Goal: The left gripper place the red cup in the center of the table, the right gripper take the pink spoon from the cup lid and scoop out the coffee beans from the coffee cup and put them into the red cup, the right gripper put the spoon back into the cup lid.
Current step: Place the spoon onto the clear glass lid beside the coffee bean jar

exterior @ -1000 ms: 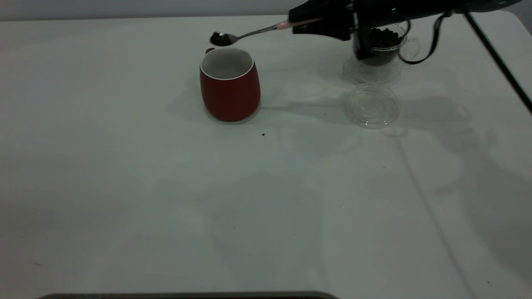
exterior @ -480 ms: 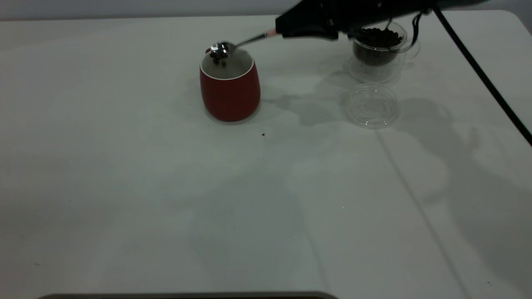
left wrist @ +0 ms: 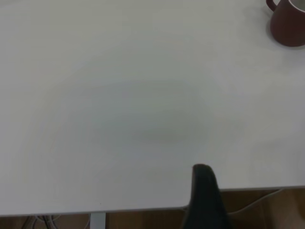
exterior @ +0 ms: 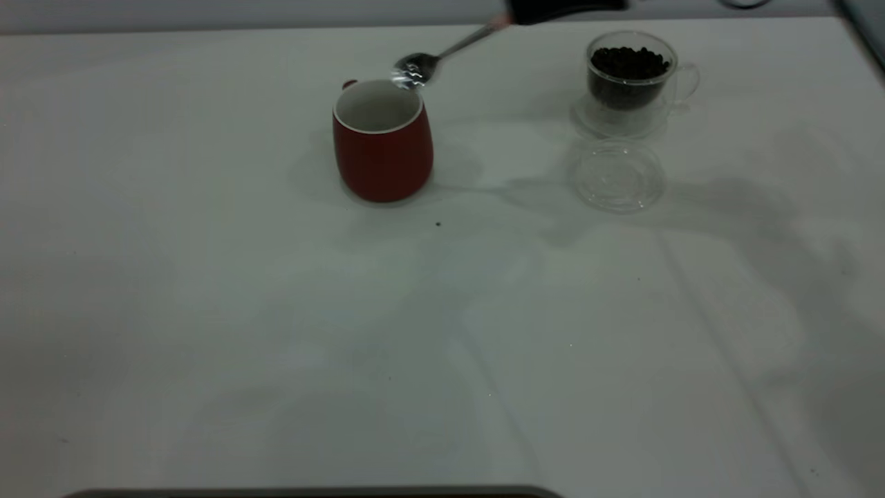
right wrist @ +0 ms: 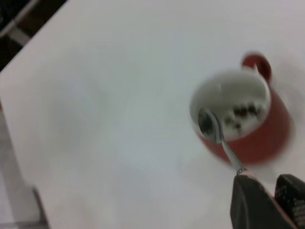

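Observation:
The red cup [exterior: 382,142] stands upright on the table [exterior: 276,311], left of middle toward the far side. My right gripper [exterior: 525,10] shows at the top edge, shut on the pink spoon [exterior: 442,54]. The spoon's shiny bowl looks empty and hangs just above the cup's far right rim. In the right wrist view the spoon [right wrist: 209,124] is over the red cup [right wrist: 257,143], and a few coffee beans [right wrist: 242,113] lie inside. The coffee cup [exterior: 632,76] holds a heap of beans [exterior: 629,61]. The cup lid [exterior: 617,174] lies empty in front of it. One finger [left wrist: 205,195] of my left gripper shows off the table's edge.
The left wrist view shows the red cup [left wrist: 288,21] far off across bare tabletop. A tiny dark speck [exterior: 438,223] lies just in front of the red cup. The table's far edge runs close behind the cups.
The loaded spoon tipped over the red cup and dropped its beans inside. It has since lifted and shifted right, now empty. The right arm has drawn back toward the top edge.

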Available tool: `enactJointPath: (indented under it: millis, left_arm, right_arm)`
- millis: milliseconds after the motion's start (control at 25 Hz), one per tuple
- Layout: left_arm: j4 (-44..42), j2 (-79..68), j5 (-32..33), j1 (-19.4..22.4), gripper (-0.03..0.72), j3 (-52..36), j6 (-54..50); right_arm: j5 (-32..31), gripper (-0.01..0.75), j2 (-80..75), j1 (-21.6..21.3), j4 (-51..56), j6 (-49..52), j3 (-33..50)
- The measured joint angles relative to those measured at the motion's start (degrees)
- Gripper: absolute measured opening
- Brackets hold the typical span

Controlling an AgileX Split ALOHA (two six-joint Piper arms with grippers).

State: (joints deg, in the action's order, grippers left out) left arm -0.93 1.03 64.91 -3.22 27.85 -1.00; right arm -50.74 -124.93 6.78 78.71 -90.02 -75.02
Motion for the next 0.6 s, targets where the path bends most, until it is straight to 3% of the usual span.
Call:
enactJointPath:
  millis: [120, 280, 600]
  left_arm:
    - [0.0, 0.0, 0.0, 0.0, 0.587, 0.0, 0.0]
    - [0.0, 0.0, 0.0, 0.0, 0.587, 0.0, 0.0]
    - [0.0, 0.0, 0.0, 0.0, 0.587, 0.0, 0.0]
  right_arm:
    - [-3.16, 0.099, 0.61, -6.16, -4.4, 2.98, 1.87]
    - [-2.56, 0.099, -0.86, -13.02, -7.9, 8.17, 2.6]
    - [0.1, 0.099, -8.51, -19.55, -8.64, 10.83, 2.66]
